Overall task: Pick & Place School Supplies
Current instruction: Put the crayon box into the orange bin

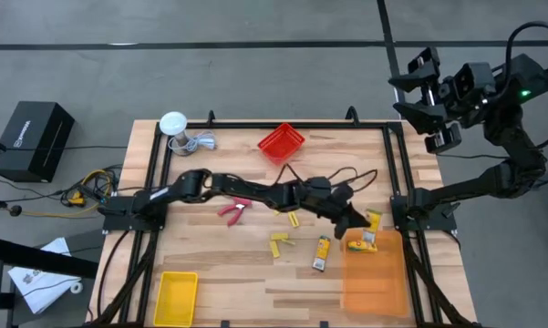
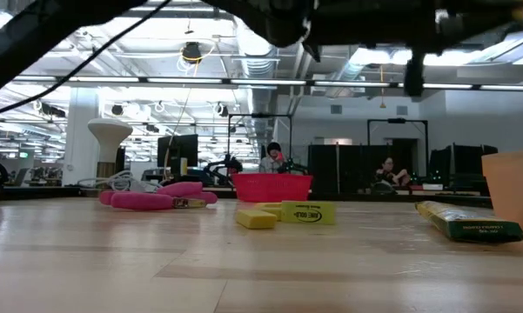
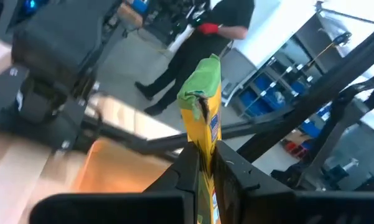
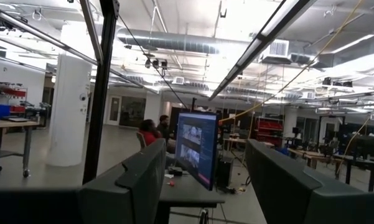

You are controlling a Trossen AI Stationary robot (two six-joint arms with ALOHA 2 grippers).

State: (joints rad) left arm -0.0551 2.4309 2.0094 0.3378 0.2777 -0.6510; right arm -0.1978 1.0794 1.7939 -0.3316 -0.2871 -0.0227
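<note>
Reaching across table centre toward right of high view, left gripper (image 1: 359, 228) clamped on yellow-orange box with green end (image 3: 203, 109), holding it upright above far edge of orange bin (image 1: 376, 273). Second box (image 1: 322, 252) flat, lower centre, just left of bin. Red-handled scissors (image 1: 232, 210) centre-left. Small yellow pieces (image 1: 280, 242) near centre. Right gripper (image 1: 427, 87) upper right, off table, fingers apart, holding nothing.

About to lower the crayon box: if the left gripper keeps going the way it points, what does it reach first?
Most likely not the orange bin. The left gripper, shut on the yellow-green box, points almost level over the bin's far edge, toward the right; what it reaches first stays unclear.
</note>
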